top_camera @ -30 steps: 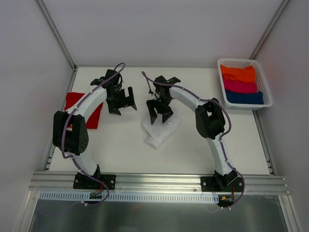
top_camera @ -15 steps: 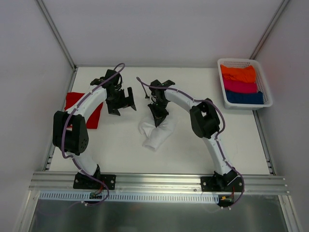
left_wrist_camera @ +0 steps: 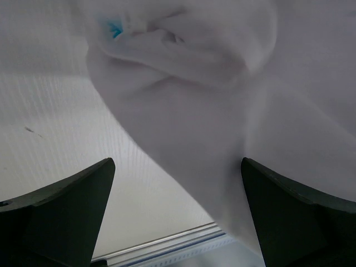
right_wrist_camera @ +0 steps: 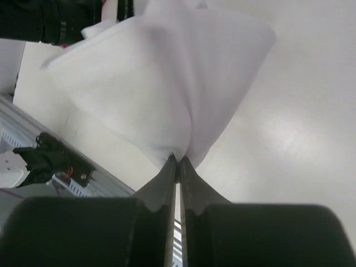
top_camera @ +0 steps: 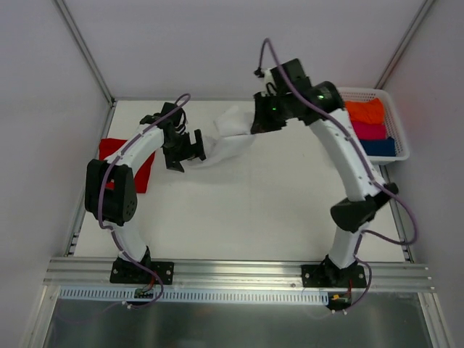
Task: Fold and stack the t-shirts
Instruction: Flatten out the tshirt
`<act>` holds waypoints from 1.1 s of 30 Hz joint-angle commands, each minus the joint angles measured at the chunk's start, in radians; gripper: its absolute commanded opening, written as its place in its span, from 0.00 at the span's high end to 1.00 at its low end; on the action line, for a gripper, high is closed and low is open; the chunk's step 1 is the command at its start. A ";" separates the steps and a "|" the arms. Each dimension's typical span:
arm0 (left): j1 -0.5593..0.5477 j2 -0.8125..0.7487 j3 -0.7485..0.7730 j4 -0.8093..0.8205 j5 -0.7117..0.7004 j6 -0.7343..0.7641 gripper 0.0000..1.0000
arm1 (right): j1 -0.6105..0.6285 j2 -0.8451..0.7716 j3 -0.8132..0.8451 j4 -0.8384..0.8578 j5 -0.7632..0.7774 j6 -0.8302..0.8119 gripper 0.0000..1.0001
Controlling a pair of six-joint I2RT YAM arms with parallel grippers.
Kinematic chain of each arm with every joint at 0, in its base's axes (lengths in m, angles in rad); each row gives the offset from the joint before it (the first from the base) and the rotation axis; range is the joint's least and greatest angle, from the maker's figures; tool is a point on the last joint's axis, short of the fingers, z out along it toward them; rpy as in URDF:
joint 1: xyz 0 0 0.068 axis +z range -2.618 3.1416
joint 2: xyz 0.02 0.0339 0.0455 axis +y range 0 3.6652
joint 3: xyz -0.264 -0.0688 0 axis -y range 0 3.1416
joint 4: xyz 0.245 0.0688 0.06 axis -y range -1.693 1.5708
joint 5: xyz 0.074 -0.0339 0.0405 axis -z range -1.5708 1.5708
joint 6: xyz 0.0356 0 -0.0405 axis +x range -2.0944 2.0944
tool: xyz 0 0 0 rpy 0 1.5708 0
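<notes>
Above the white table (top_camera: 275, 210), the right claw (right_wrist_camera: 179, 162) pinches the white t-shirt (right_wrist_camera: 161, 83), left claw (left_wrist_camera: 177, 161) spread.

Above table (top_camera: 254, 210), raised shirt (top_camera: 228, 134); at left edge, other shirt (top_camera: 109, 151); far right, basket (top_camera: 401, 139).

We see two arms built alike: the left arm (top_camera: 138, 154) and the right arm (top_camera: 346, 154) have glossy white tubular links joined by chunky black joint housings. A thin purple cable (top_camera: 179, 98) loops along each arm. Each ends in a flat black base plate (top_camera: 141, 272). A small green light (top_camera: 319, 93) glows on the right arm's upper housing. The jaws are matte black, broad wedges on the left, thin and tapered on the right.
</notes>
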 commanded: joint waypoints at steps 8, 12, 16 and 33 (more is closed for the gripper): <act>-0.012 0.061 0.128 -0.020 0.069 0.050 0.01 | -0.051 -0.274 -0.306 -0.212 0.442 0.107 0.94; -0.013 0.061 0.114 -0.019 0.076 0.032 0.01 | -0.051 -0.214 -0.377 -0.320 0.502 0.135 0.95; -0.021 0.045 0.100 -0.014 0.063 0.038 0.01 | -0.036 -0.206 -0.519 -0.303 0.503 0.204 0.99; -0.144 0.378 0.574 0.136 0.438 -0.011 0.01 | 0.008 -0.257 -0.724 -0.444 0.494 0.374 0.95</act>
